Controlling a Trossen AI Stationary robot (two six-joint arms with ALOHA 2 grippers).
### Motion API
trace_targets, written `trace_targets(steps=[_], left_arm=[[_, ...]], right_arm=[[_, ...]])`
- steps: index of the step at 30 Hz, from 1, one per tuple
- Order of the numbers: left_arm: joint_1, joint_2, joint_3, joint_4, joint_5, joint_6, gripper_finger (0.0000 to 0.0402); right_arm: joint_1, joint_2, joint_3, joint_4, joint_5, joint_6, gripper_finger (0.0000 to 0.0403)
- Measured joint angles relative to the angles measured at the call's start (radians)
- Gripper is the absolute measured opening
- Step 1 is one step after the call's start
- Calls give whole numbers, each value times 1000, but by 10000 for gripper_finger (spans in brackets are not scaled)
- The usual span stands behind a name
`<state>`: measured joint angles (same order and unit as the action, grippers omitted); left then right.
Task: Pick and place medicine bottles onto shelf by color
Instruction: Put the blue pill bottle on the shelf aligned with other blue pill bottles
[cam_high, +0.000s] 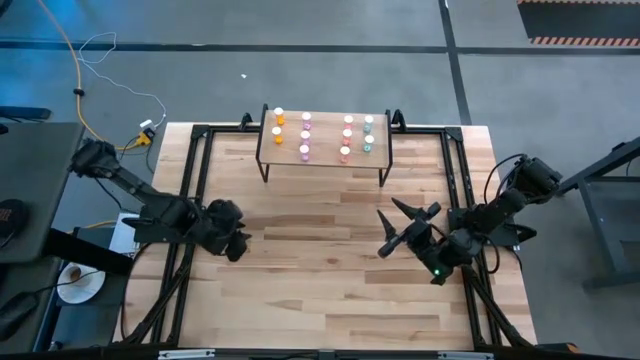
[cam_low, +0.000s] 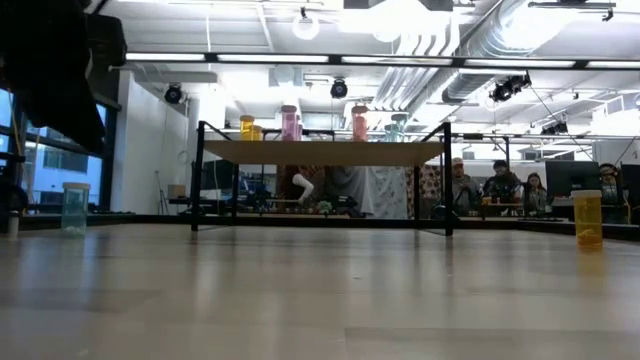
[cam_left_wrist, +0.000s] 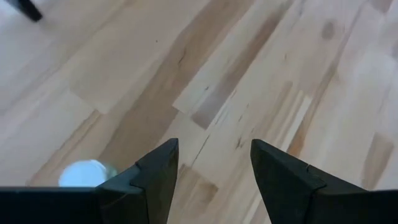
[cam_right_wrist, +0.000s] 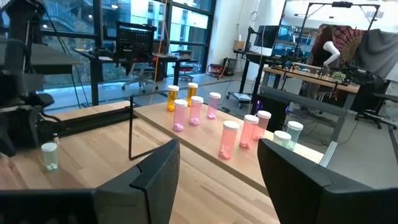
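From above, the shelf (cam_high: 322, 140) stands at the far edge of the table (cam_high: 320, 290) with bottles in colour columns: orange on the left, then pink, red and teal-green. The left gripper (cam_high: 236, 243) hangs low on the left side, the right gripper (cam_high: 392, 227) with its fingers spread wide on the right, both well short of the shelf.

At table level, two bottles stand off the shelf: a teal bottle (cam_low: 75, 208) on one side and an orange bottle (cam_low: 588, 217) on the other, both upright.

The left wrist camera shows its fingers (cam_left_wrist: 155, 171) parted over bare wood, with a white cap (cam_left_wrist: 87, 173) just beside one finger (likely the stray teal one, though I can't be sure).

The right wrist camera looks past open fingers (cam_right_wrist: 155, 174) at the shelved rows, the teal bottle far off near the left arm, which seems better placed to take it.
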<state>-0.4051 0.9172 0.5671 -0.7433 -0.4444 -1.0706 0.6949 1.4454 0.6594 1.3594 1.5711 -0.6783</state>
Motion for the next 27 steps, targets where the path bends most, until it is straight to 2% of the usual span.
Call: trace_targets(steps=[4,10,18,27], left_arm=[[-84,32,0,0,-84,-187,193],[-167,120,0,-37,-117,-402,193],[-259,242,0,-85,-172,-600,193],[-309,354,0,-170,-175,-811,193]], right_arm=[[0,0,0,-22,0,0,209],[0,0,0,-32,0,0,209],[0,0,0,-33,0,0,209],[0,0,0,-40,0,0,209]])
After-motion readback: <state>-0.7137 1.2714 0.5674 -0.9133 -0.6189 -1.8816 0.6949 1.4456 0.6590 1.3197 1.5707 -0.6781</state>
